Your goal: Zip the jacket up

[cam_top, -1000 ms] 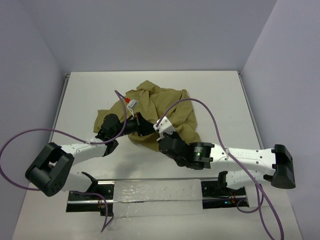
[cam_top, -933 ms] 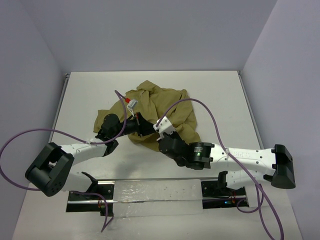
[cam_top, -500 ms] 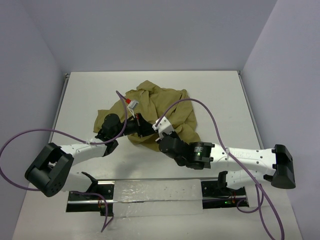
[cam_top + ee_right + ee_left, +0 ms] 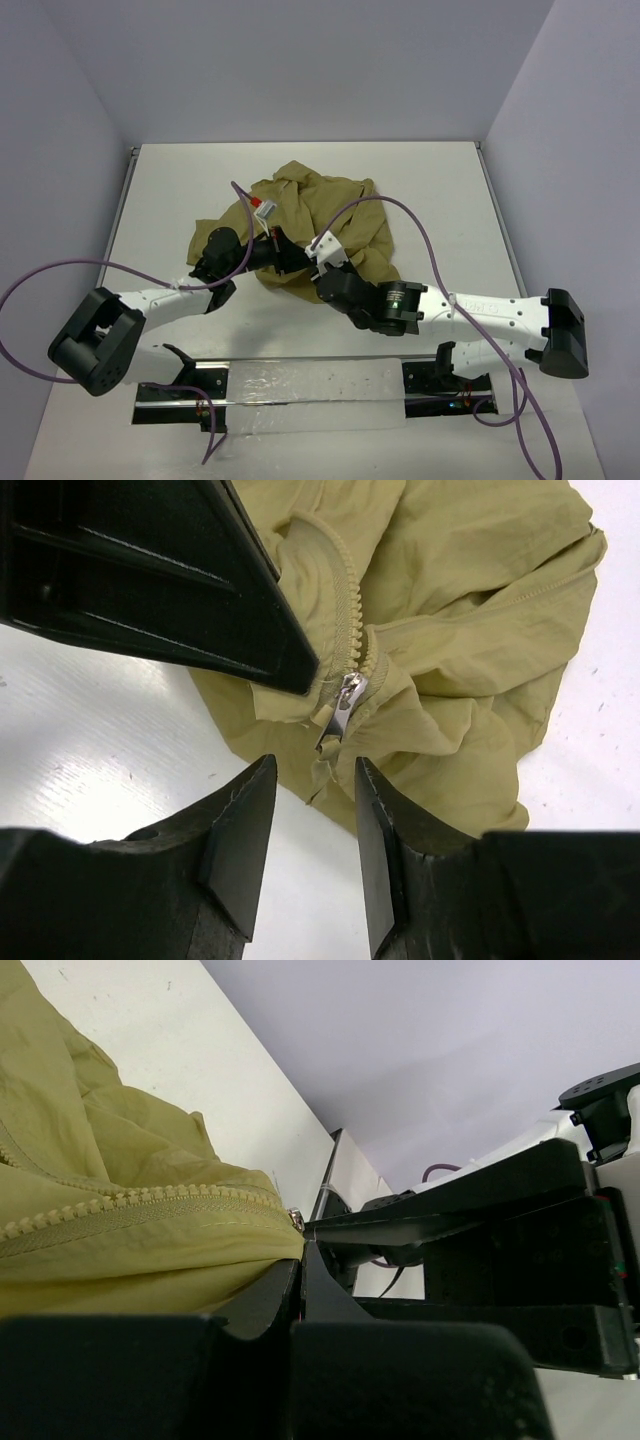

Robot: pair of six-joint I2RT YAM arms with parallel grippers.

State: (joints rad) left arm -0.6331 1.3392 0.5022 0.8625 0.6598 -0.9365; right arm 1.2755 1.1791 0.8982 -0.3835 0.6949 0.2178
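**Small pull, soft cloth, crowded fingers**

At the right gripper (image 4: pixel 313 780): parted narrowly, empty, tips just short of the zipper pull (image 4: pixel 343 705), small and tilted at the foot of the zipper teeth (image 4: pixel 347 590); easy to close on the fold of cloth beside it instead, or to knock it flat and slide off. At the left gripper (image 4: pixel 298 1265): closed, by the look of it, on the hem of the jacket (image 4: pixel 320 205) right beside the slider; thin soft fabric, so likely to creep out of the pinch under a hard tug. Crowded besides, with both sets of fingers nearly touching; little room to come in without a bump. Further out: crumpled in a heap near the middle of the table (image 4: pixel 440 190), with the track buckled and bunched rather than straight; likely to jam on a pleat, or to drag the whole heap along, unless kept taut from below.
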